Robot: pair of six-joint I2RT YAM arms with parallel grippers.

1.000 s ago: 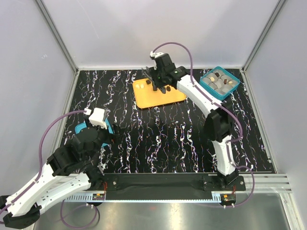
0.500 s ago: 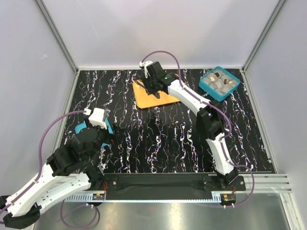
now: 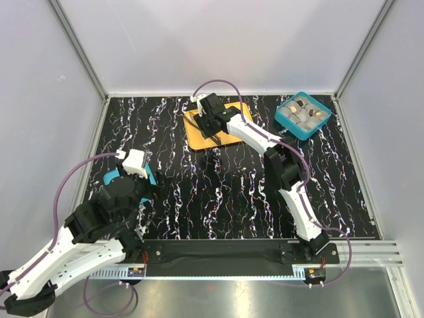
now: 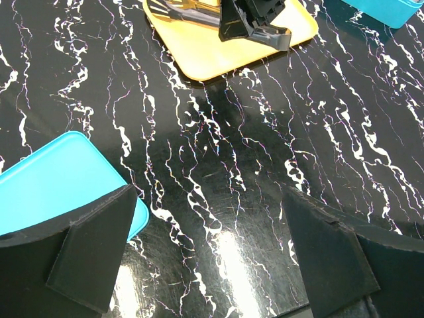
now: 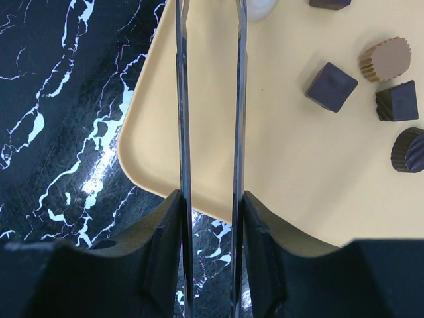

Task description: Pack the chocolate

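The right wrist view shows chocolates, lying right of the jaws of the right gripper, which clamp tongs. The left gripper is released. Black marbled table, white walls.

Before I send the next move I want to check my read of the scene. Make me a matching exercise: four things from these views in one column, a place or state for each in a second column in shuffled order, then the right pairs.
Things
1. left pincer
2. right pincer
3. teal box
4. tan ridged chocolate

Place or state
A. lying on the orange tray
B. at the far right corner of the table
C. open, holding nothing
D. closed on metal tongs

Pairs: 1-C, 2-D, 3-B, 4-A
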